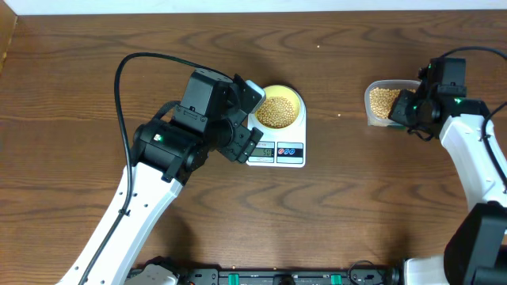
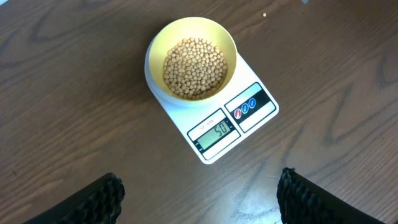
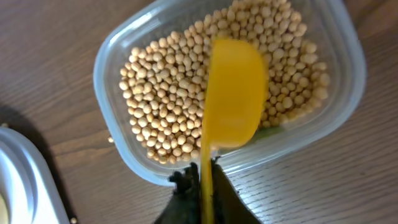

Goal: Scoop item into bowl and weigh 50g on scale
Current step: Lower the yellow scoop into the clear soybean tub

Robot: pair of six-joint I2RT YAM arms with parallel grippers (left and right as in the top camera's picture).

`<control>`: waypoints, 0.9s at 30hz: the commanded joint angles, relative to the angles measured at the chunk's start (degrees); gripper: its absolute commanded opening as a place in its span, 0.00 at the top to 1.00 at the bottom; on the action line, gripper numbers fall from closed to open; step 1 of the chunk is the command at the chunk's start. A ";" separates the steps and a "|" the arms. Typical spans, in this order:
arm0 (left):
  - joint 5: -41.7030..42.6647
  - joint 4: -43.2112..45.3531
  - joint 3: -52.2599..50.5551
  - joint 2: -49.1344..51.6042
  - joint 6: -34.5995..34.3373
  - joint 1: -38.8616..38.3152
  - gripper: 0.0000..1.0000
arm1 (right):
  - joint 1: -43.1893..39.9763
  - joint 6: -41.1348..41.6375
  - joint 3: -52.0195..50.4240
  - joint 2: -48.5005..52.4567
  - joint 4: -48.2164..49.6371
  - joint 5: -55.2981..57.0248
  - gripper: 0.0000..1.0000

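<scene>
Bench (image 1: 79, 63): scale (image 2: 180, 118) at centre, display read 50. Tub (image 3: 109, 68) at 3 o'clock. Bowl (image 2: 158, 46) of beans (image 2: 194, 67) sat on the scale's 12 o'clock end. Left claw (image 2: 199, 205) apart, empty. Right claw (image 3: 202, 186) clamped on scoop (image 3: 233, 93) over the tub.

Judged: target met; next, park scoop without jarring scale.

Scoop blurred; contents untellable.

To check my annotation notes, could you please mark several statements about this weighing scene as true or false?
1. The bowl sits on the scale. True.
2. The bowl is empty. False: it holds beans.
3. The left gripper grips the bowl. False: it hangs open, touching nothing.
4. The right gripper holds the yellow scoop over the clear tub. True.
5. The scale's display is blank. False: it reads 50.
</scene>
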 commanded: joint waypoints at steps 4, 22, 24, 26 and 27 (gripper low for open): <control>0.68 -0.09 0.46 0.02 0.52 0.24 0.19 | 0.11 2.32 0.52 0.50 0.02 -0.55 0.83; 0.68 -0.09 0.46 0.02 0.52 0.24 0.19 | -0.61 -5.29 0.52 0.48 -0.15 -0.33 0.12; 0.68 -0.09 0.46 0.02 0.52 0.24 0.19 | -0.72 -6.95 0.52 0.48 -0.11 -0.33 0.01; 0.68 -0.09 0.46 0.02 0.52 0.24 0.19 | -0.92 -7.63 0.52 0.48 -0.13 -0.31 0.01; 0.68 -0.09 0.46 0.02 0.52 0.24 0.19 | -1.01 -7.98 0.52 0.48 -0.13 -0.33 0.01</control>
